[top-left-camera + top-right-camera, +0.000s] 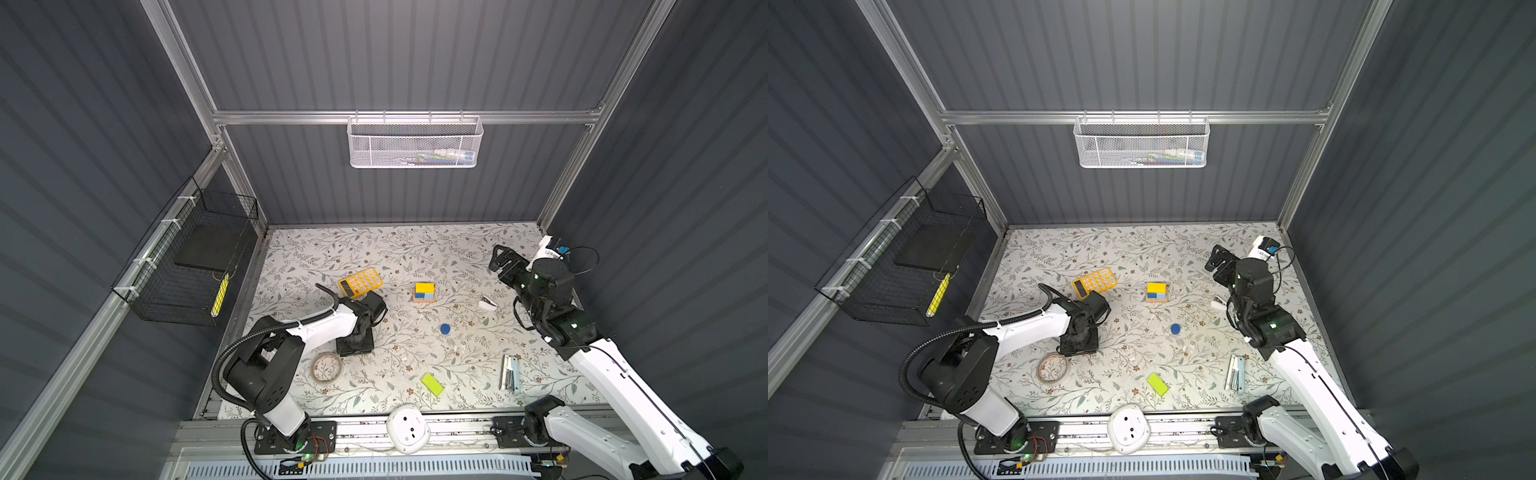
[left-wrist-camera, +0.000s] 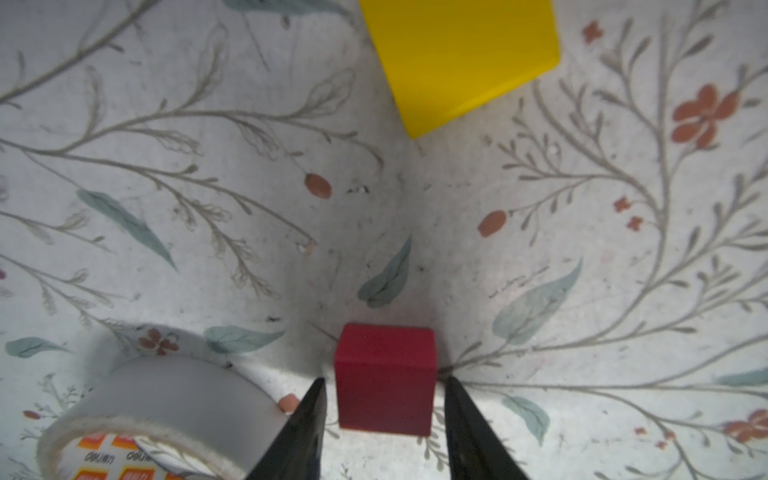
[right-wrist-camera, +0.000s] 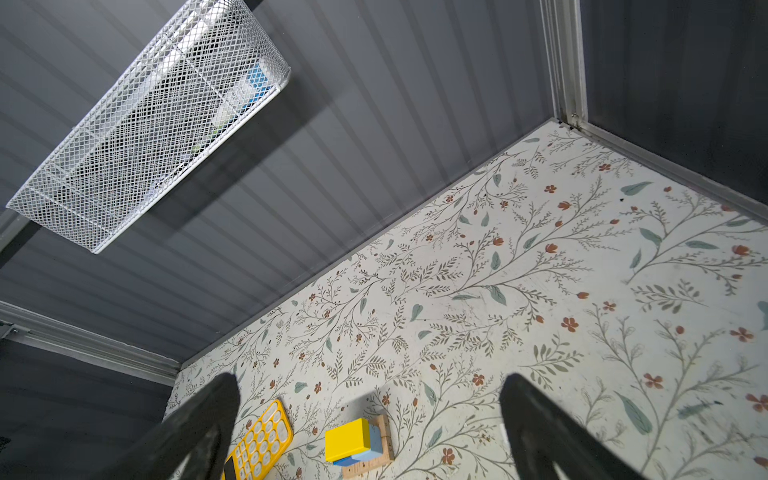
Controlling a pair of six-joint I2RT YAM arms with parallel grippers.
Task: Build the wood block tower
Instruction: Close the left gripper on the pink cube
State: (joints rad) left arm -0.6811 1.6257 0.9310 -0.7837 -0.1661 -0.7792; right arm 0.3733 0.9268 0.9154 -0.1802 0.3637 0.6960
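Fingers (image 2: 303,428): the black pair of the left gripper (image 2: 383,380) is partly open, one finger on each side of the red cube (image 2: 386,374). A sliver of table (image 1: 415,249) shows on both sides, so they have hold of nothing.
Cube: flat on the table, well to the left of the stack (image 1: 424,293). In both top views it is hidden under the gripper's body.
Landmark: the stack stands mid-table, with the yellow bar (image 1: 424,287) on top, then the blue cube (image 1: 419,296) and light-blue cube (image 1: 429,296), and the tan bars (image 3: 388,436) at the base.
Other arm: the right gripper (image 1: 496,258) is right of the stack and farther back, spread wide and empty.
Loose pieces: the blue cylinder (image 1: 445,329) lies near the stack, to its front right. The lime bar (image 1: 432,384) lies well in front of the stack.
Hazard: the tape roll (image 2: 166,415) lies beyond the cube from the stack, close to the outer finger.
Step in hand: by my reckoning, taking the cube for the stack.
Doing it well: centre the fingers so both meet opposite flat faces together, then close gently and lift straight up before swinging across. Keep clear of the tape roll, carry the cube above the yellow bar and set it down square.
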